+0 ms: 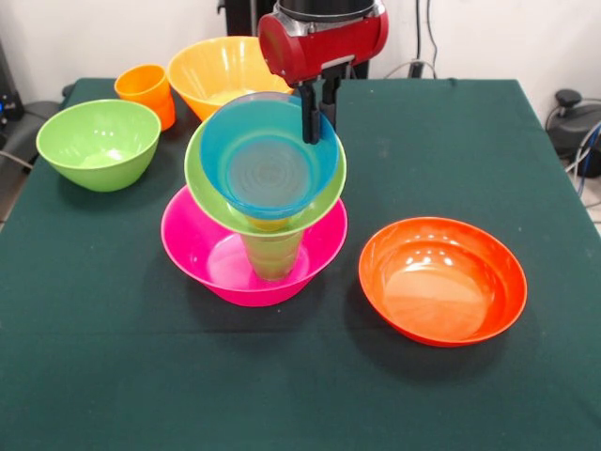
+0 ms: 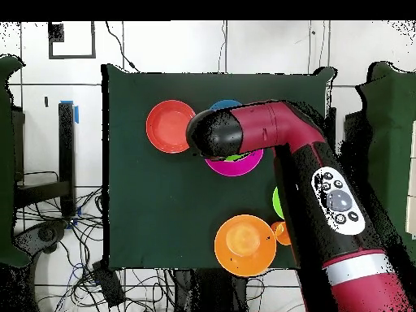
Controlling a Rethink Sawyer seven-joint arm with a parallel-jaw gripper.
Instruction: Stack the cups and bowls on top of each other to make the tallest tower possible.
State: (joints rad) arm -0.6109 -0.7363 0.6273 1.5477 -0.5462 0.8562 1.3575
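Observation:
The tower stands mid-table in the front view. A big pink bowl [image 1: 202,246] is the base, with a green cup [image 1: 272,256] upright in it. A light green bowl [image 1: 211,193] sits on the cup with a yellow piece inside, and a translucent blue bowl [image 1: 263,160] is over that piece, tilted toward the camera. My gripper [image 1: 320,130] comes down from above, its fingers [image 1: 309,117] closed astride the blue bowl's far right rim. In the overhead view the arm [image 2: 268,130] hides most of the tower; slivers of the pink bowl [image 2: 240,166] and blue bowl [image 2: 225,105] show.
A red-orange bowl [image 1: 441,280] [image 2: 169,126] lies right of the tower. An orange bowl [image 1: 221,70] [image 2: 245,244], an orange cup [image 1: 147,92] [image 2: 282,233] and a second light green bowl [image 1: 99,143] [image 2: 277,201] stand at the far left side near the robot.

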